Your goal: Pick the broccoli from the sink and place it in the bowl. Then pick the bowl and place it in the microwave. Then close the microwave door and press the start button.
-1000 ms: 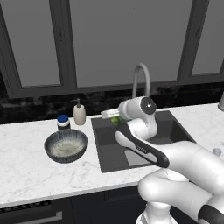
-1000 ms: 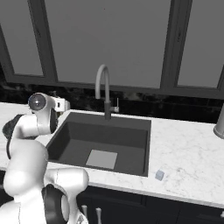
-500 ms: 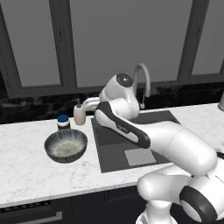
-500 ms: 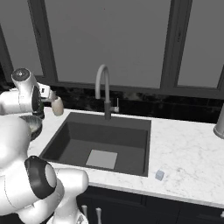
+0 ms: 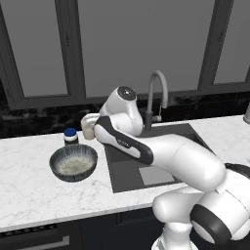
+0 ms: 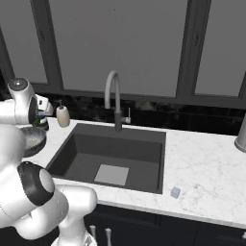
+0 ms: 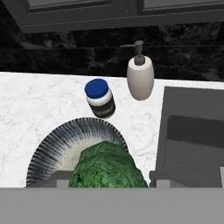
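Above the bowl [image 7: 72,146], the hand [image 7: 107,181] is clamped on the broccoli [image 7: 107,168]: light, lumpy, best pinched across its crown.

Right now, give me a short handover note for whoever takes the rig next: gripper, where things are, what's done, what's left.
Gripper: closed on the broccoli, held above the near side of the bowl in the hand view.
Bowl: on the marble counter left of the sink, with a blue-capped jar and a soap dispenser behind it.
Sink: broccoli is out of it.
Done: broccoli picked from the sink and carried to the bowl.
Left: release the broccoli into the bowl, carry the bowl into the microwave, close its door, press start.
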